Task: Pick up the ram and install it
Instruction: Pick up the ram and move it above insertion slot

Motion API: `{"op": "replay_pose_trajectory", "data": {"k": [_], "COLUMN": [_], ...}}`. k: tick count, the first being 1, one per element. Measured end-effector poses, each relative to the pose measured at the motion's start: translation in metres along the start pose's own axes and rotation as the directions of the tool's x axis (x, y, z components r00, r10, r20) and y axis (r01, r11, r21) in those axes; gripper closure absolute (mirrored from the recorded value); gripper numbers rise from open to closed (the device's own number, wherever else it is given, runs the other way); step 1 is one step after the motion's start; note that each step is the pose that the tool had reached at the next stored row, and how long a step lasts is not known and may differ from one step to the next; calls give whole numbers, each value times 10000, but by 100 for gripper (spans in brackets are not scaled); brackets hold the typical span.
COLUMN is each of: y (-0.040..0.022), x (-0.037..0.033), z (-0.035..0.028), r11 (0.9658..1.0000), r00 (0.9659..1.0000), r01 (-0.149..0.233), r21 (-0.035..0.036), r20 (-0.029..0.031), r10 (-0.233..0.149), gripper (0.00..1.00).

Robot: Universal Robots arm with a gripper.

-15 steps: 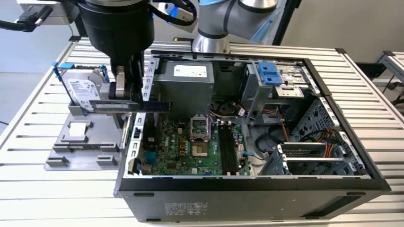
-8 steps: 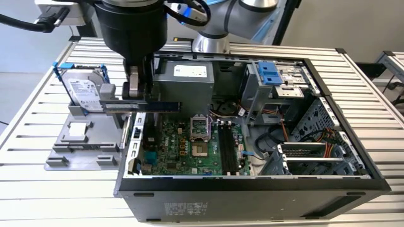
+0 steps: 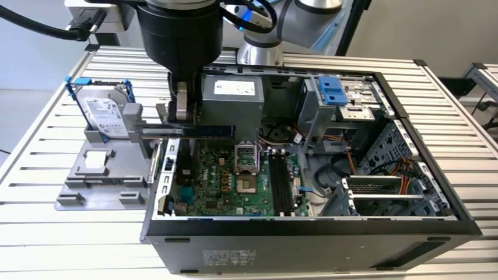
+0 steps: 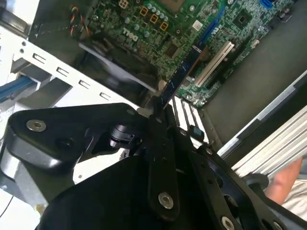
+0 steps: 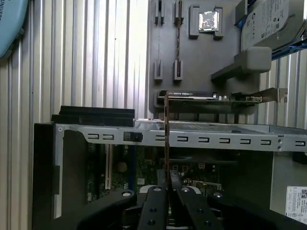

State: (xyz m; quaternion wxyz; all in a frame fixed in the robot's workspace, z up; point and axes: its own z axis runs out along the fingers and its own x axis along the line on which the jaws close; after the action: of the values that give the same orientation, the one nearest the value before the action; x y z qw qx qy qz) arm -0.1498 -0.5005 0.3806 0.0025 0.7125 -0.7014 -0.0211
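**A:** What sits nearest in the exterior view?

**B:** The open computer case lies on the slatted table with its motherboard facing up. The black memory slots run near to far across the board.

**A:** And the ram?

**B:** It is farther back, over the case wall on the exterior view's left. The gripper has its fingers clamped on the ram near its middle. The stick is level and runs left to right. In both wrist views it shows edge-on, pinched between the fingers.

**A:** Anything beyond it?

**B:** To the exterior view's left is the grey fixture, with the hard drive standing on it. The ram's left end is just beside the fixture's upright block. I cannot tell if they touch.

**A:** So which step is this?

**B:** I judge the pick-up done and the carry toward the slots in hand. The ram is well apart from them.

**A:** What does the install call for?

**B:** The stick lies crosswise to the slots, so it needs turning until it is parallel to them. Then its lower edge must line up squarely over one slot and press down evenly. Whether the slot latches are open is too small to tell.
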Motion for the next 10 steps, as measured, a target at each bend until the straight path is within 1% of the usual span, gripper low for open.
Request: {"op": "replay_pose_trajectory", "data": {"k": [6,10], "y": [-145,-256], "x": [2,4], "z": [-5,-8], "r11": [10000,10000], "r00": [10000,10000], "r01": [1,1], "r21": [0,0], "r20": [0,1], "r10": [-1,-1], "gripper": [100,100]}}
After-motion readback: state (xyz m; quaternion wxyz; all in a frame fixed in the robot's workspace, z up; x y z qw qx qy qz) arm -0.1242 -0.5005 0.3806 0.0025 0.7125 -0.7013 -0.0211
